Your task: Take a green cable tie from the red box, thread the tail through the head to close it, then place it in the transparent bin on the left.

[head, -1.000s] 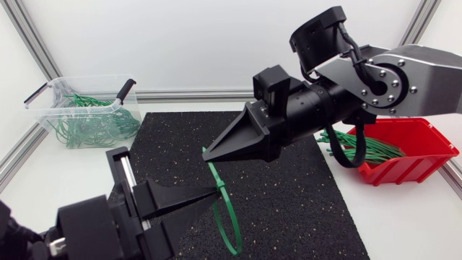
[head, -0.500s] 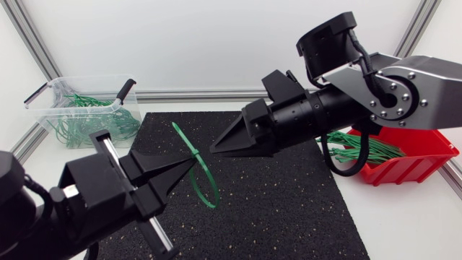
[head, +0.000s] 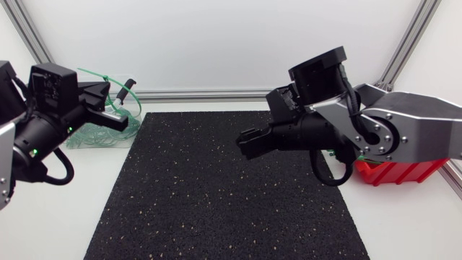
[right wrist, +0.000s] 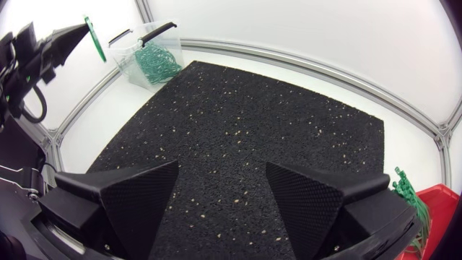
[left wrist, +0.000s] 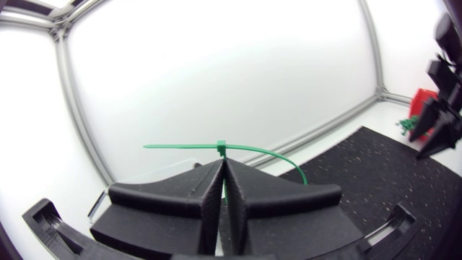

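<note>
So the left arm (head: pixel 29 133) sits at the left edge of the frame. Its tool (head: pixel 106 88) is in the upper left, pointing right, with the fingers (left wrist: pixel 195 191) pressed flat together on a green cable tie (left wrist: pixel 253 150). The right arm (head: pixel 404 133) comes in from the right edge. Its tool (head: pixel 245 137) is near the middle, pointing left, fingers (right wrist: pixel 137 191) spread wide apart.

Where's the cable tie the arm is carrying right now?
In the head view it's at the far left: the green cable tie is pinched in the left gripper, held in the air over the transparent bin, not yet inside it.
</note>
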